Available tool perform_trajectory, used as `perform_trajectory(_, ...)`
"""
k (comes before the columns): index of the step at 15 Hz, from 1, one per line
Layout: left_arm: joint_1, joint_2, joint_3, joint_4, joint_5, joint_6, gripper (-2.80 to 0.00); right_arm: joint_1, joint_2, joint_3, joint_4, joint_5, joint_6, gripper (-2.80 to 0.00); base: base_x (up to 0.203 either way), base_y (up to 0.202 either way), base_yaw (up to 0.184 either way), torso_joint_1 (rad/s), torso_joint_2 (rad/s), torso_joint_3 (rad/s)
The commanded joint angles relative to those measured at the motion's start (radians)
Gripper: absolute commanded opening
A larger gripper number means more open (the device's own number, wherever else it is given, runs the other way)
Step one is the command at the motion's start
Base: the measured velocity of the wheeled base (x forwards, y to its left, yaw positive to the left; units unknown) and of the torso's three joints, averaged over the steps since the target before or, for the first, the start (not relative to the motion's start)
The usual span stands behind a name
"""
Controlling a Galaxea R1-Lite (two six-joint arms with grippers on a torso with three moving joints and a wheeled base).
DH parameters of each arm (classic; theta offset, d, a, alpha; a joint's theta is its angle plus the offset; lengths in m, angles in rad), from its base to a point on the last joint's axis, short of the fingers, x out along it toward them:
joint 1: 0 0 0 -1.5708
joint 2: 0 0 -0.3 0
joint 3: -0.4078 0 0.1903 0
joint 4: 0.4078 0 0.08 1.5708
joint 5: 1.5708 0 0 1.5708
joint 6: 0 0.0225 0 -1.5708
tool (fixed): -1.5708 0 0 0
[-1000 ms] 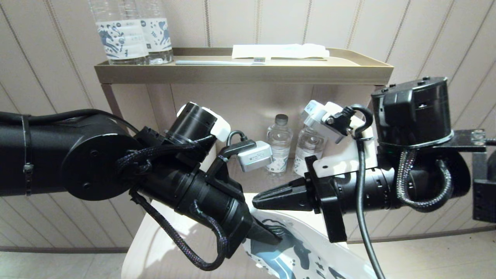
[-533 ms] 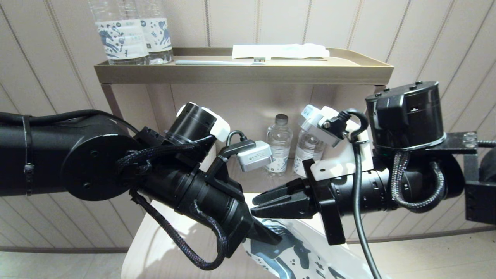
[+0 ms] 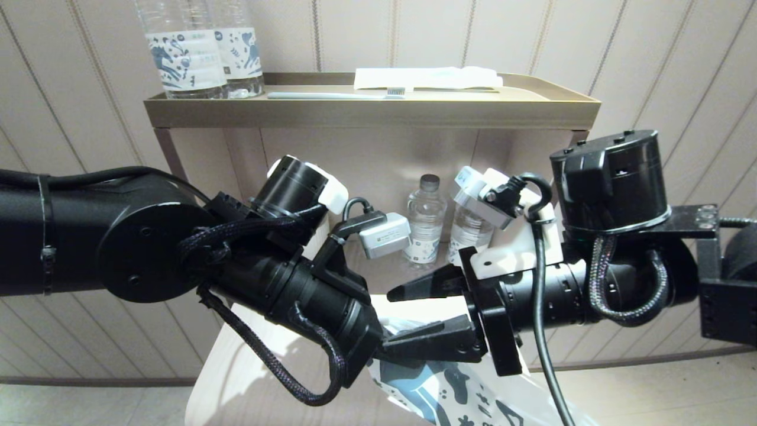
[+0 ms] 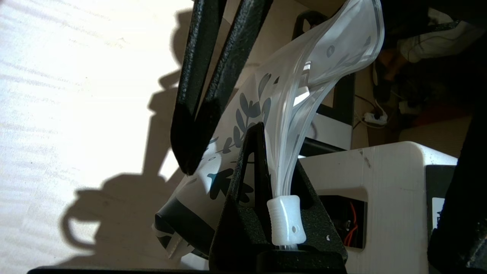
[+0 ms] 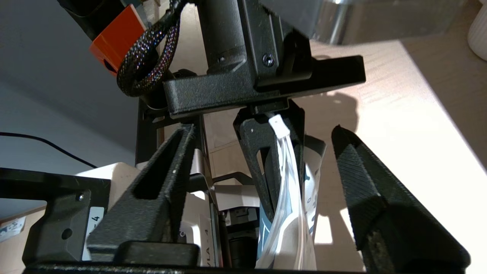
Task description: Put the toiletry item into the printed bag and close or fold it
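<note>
Plastic, white with dark blue print: the bag hangs above the pale surface, pinched at its zip strip by my left end effector, whose fingers are pressed together on the top edge. In the left wrist view the clear strip rises from between those fingers, next to a small white slider, and curves away toward the far end of the mouth, which sags partly open. The strip's long axis therefore runs away from the left grip, across to my right side.

My right end effector points level toward the left one, its tips close to the left fingers, one finger above the bag's top edge and one below. Its fingers are spread wide and hold nothing; in the right wrist view the strip passes through the open gap between them. The right arm is thus the nearer free one for pinching or running along the strip.

I judge that the closing step is in hand. The toiletry item I cannot see; whether it lies inside the bag cannot be told. Behind, a tray carries bottles, a toothbrush and a white packet.
</note>
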Motion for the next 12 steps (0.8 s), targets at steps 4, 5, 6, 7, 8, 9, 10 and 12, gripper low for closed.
perform_trajectory(4, 0.001, 0.002, 0.002, 0.002, -0.004, 0.001, -2.80, -0.032, 0.004, -0.001, -0.001, 0.065, -0.001, 0.00, 0.000, 0.000, 0.000, 0.000, 0.00, 0.000)
perform_trajectory(5, 0.001, 0.005, 0.002, 0.002, -0.004, 0.001, -2.80, -0.032, 0.006, -0.001, -0.001, 0.068, -0.001, 0.00, 0.000, 0.000, 0.000, 0.000, 0.00, 0.000)
perform_trajectory(6, 0.001, 0.005, 0.002, 0.002, -0.004, 0.001, -2.80, -0.032, 0.006, 0.001, -0.001, 0.068, -0.001, 0.00, 0.000, 0.000, 0.000, 0.000, 0.00, 0.000)
perform_trajectory(7, 0.001, 0.005, 0.002, 0.002, -0.004, 0.001, -2.80, -0.029, 0.006, 0.006, -0.001, 0.071, -0.001, 0.00, 0.000, 0.000, 0.000, 0.000, 0.00, 0.000)
perform_trajectory(8, 0.006, 0.006, 0.002, 0.002, -0.004, 0.001, -2.80, -0.028, 0.007, 0.008, -0.001, 0.081, -0.001, 0.00, 0.000, 0.000, 0.000, 0.000, 0.00, 0.000)
perform_trajectory(9, 0.008, 0.008, 0.002, 0.002, -0.004, 0.001, -2.80, -0.028, 0.009, 0.011, -0.001, 0.091, 0.000, 0.00, 0.000, 0.000, 0.000, 0.000, 0.00, 0.000)
perform_trajectory(10, 0.008, 0.010, 0.002, 0.002, -0.006, 0.001, -2.80, -0.028, 0.009, 0.013, -0.002, 0.093, 0.001, 0.00, 0.000, 0.000, 0.000, 0.000, 0.00, 0.000)
perform_trajectory(12, 0.010, 0.011, 0.000, 0.001, -0.006, 0.001, -2.80, -0.024, 0.013, 0.014, -0.002, 0.094, 0.001, 0.00, 0.000, 0.000, 0.000, 0.000, 0.00, 0.000)
